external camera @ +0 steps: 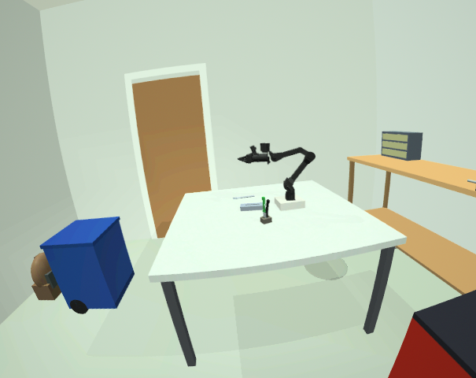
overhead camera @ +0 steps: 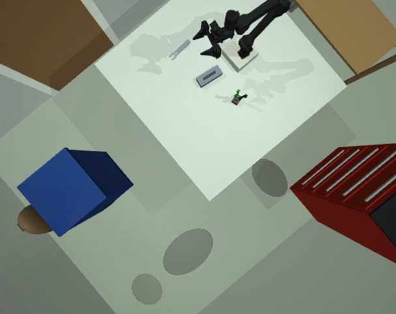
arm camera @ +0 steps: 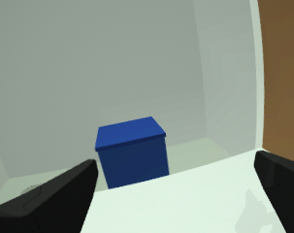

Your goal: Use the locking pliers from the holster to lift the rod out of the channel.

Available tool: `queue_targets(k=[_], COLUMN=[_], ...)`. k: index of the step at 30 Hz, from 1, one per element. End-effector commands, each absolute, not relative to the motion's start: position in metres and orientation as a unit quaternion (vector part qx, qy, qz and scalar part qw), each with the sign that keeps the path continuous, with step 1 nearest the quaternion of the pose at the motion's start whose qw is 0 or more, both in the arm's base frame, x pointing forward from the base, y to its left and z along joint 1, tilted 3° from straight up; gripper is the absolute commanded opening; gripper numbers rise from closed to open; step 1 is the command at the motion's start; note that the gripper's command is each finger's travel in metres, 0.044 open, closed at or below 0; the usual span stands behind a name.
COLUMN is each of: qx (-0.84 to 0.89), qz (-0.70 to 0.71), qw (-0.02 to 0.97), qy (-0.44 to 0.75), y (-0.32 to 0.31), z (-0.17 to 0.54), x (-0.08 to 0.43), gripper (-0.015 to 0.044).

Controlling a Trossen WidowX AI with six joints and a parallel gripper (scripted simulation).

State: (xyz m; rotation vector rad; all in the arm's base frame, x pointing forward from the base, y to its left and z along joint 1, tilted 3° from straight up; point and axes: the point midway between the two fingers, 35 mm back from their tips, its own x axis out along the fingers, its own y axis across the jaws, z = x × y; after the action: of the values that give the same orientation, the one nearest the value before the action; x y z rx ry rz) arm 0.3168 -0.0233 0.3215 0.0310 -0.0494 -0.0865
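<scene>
The locking pliers (overhead camera: 238, 91) (external camera: 263, 201), with one green and one black handle, stand upright in the small dark holster (overhead camera: 235, 101) (external camera: 266, 220). Their jaws are hidden or too small to make out. A grey-blue channel block (overhead camera: 218, 70) (external camera: 250, 207) lies between the holster and a flat grey wrench-like tool. Its dark slot shows on top, but the rod cannot be told apart in it. My gripper (overhead camera: 198, 46) (external camera: 238, 158) (arm camera: 177, 163) is open and empty, high above the table, pointing level away from the arm base. Neither pliers nor block shows in the wrist view.
The flat grey wrench-like tool (overhead camera: 180, 49) (external camera: 243, 197) lies on the table (overhead camera: 204, 148) (external camera: 230, 244) beyond the block. The arm's pale base block (overhead camera: 237, 64) (external camera: 289, 204) stands near the block and holster. A blue bin (overhead camera: 62, 189) (external camera: 83, 268) (arm camera: 134, 160) stands on the floor past the table.
</scene>
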Motion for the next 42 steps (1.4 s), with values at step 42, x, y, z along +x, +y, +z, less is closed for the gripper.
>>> queue_targets(k=[42], qx=[-0.174], qz=[0.148], qw=[0.689], qy=[0.688], y=[0.195], z=[0.111], x=[0.059], gripper=[0.0440])
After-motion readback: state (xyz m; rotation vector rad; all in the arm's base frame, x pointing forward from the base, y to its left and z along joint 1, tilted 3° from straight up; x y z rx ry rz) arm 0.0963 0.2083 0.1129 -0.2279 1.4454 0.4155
